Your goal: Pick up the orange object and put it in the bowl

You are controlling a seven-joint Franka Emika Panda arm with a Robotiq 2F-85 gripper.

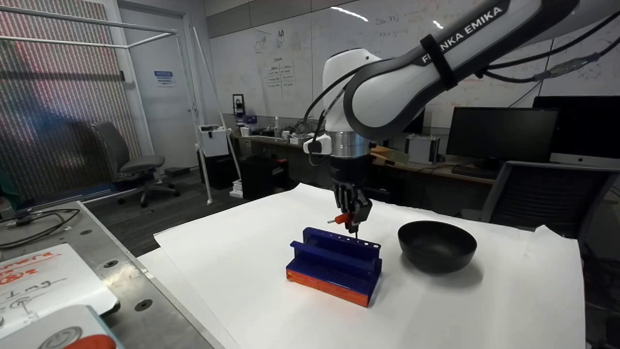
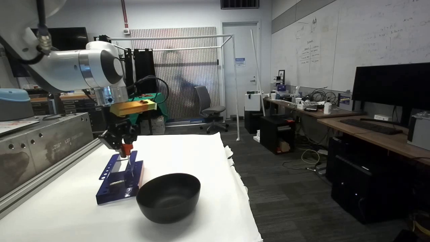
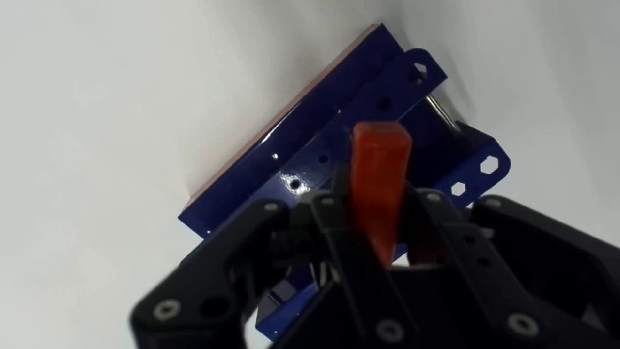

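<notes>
You're in a robotics lab: your arm [image 1: 387, 104] carries the Franka Emika name, a drilled metal bench [image 2: 53, 143] flanks the paper-covered table [image 2: 178, 151], and beyond you see a scrawled whiteboard [image 2: 362, 40], computer monitor [image 2: 393, 88], keyboard [image 2: 369, 127] and swivel chair [image 2: 214, 110].

The small, elongated orange-red object [image 3: 381, 174] has a thin, pale grey shaft [image 1: 331, 221]. Glossy deep blue covers the long, hole-punched rack [image 1: 334, 277], whose base strip [image 1: 327, 289] is bright orange in an exterior view and dusty pink in the wrist view. The round, smooth bowl [image 1: 437, 259] is matte black. The jointed pincer [image 3: 377, 192] is black, dotted with silvery screw heads [image 3: 167, 309], while the thick, rounded robot arm [image 1: 395, 99] is white, edged in charcoal. Plain white covers the flat counter [image 1: 523, 303]. The tall, corrugated panel [image 2: 201, 84] is striped vertically in silvery grey, flushed with red and blue.
</notes>
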